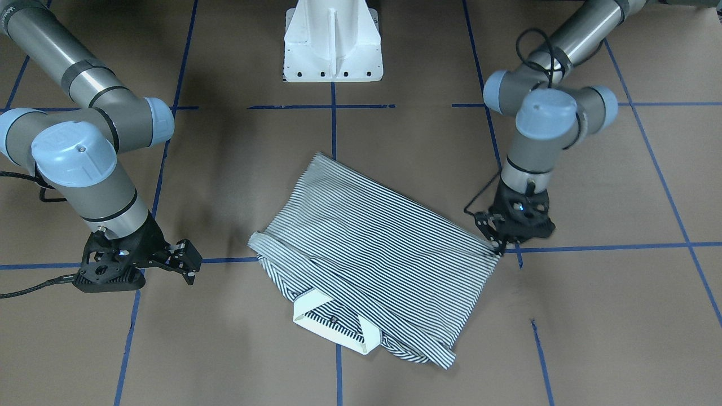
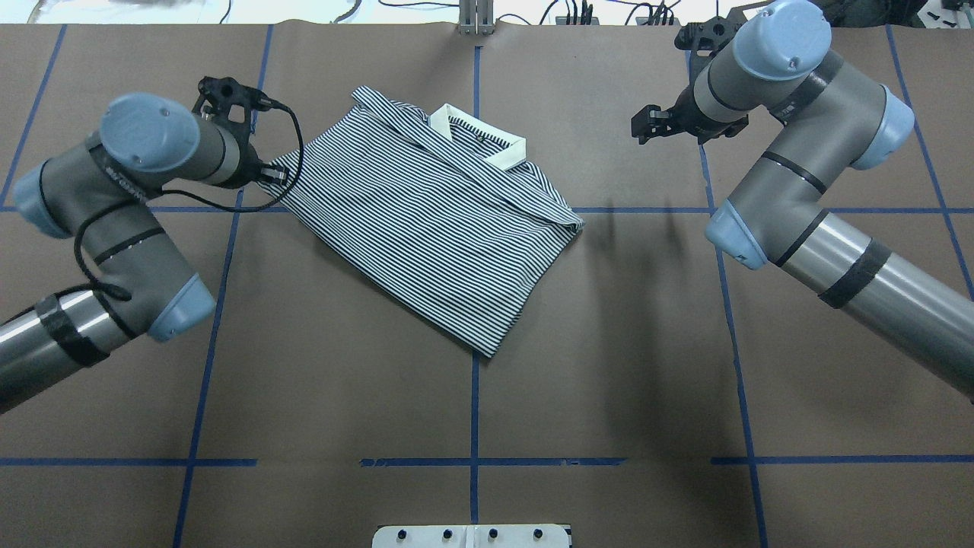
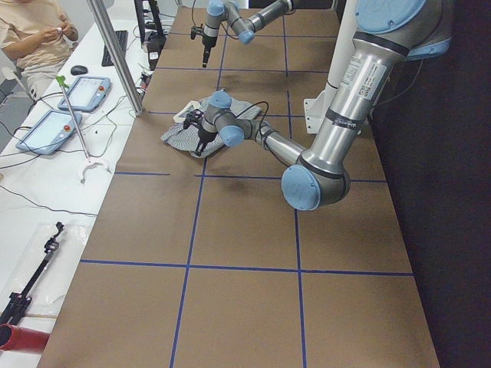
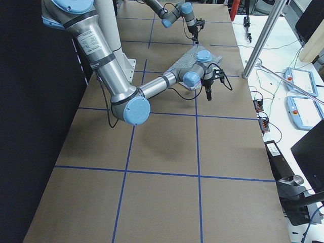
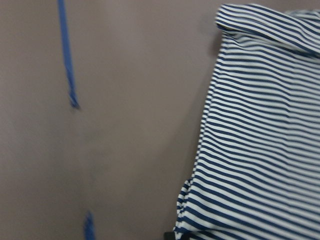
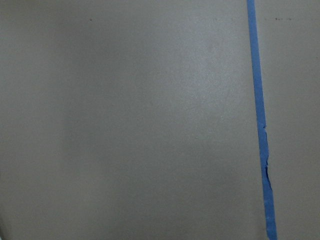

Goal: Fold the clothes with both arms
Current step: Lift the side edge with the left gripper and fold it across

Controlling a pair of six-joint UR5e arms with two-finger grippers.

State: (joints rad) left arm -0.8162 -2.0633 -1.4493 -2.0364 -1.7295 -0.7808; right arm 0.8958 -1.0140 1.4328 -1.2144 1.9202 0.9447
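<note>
Blue tape lines (image 2: 473, 411) cross the brown table (image 2: 609, 365).

No word, number or brand can be read in any view. Small dark lettering runs down the upper tube of the left arm (image 3: 354, 70) in the left side view. The same kind of lettering runs down the right arm (image 4: 92, 39) in the right side view. Both are too small to make out. The polo shirt (image 2: 434, 221) shows only stripes, with no legible mark. The two handheld screens (image 3: 52, 130) on the white side desk (image 3: 31, 201), far left of the table, are also too small to read.
</note>
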